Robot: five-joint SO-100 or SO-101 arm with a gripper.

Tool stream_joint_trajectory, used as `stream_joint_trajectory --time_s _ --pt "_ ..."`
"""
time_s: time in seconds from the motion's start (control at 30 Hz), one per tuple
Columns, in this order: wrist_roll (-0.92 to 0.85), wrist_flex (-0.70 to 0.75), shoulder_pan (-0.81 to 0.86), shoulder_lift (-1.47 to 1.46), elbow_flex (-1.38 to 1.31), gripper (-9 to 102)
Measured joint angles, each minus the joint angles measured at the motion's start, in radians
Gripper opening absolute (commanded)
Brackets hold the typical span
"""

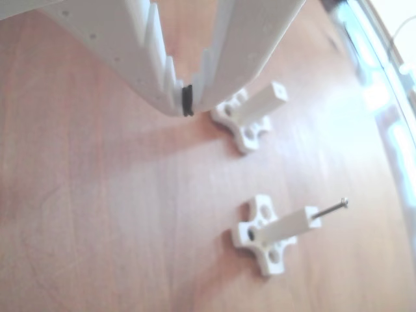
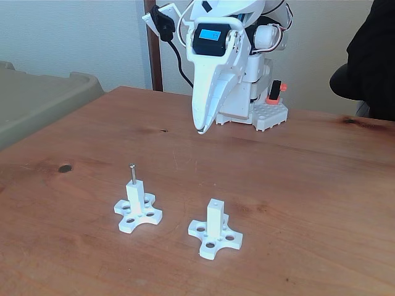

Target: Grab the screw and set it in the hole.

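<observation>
The little silver screw (image 2: 132, 173) stood upright in the hole on top of the left white post (image 2: 136, 195) in the fixed view, round head up.

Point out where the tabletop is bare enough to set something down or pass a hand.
In the fixed view, the wood is bare in front of both white stands, at the right beyond the empty stand, and at the left past the stand holding the screw. The gap between the stands is narrow. The back is crowded by the robot base and the gripper above.
</observation>
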Motion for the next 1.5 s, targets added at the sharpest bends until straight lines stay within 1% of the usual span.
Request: stream_joint_trajectory --time_s 0.6,0.83,0.9,1.5 --pt "0.000 -0.002 0.014 -0.002 0.000 -4" --pt "0.008 -0.014 0.049 -0.106 -0.037 -4" --pt "0.020 0.005 0.049 -0.158 -0.086 -4" --pt "0.080 0.008 0.037 -0.744 -0.569 -4"
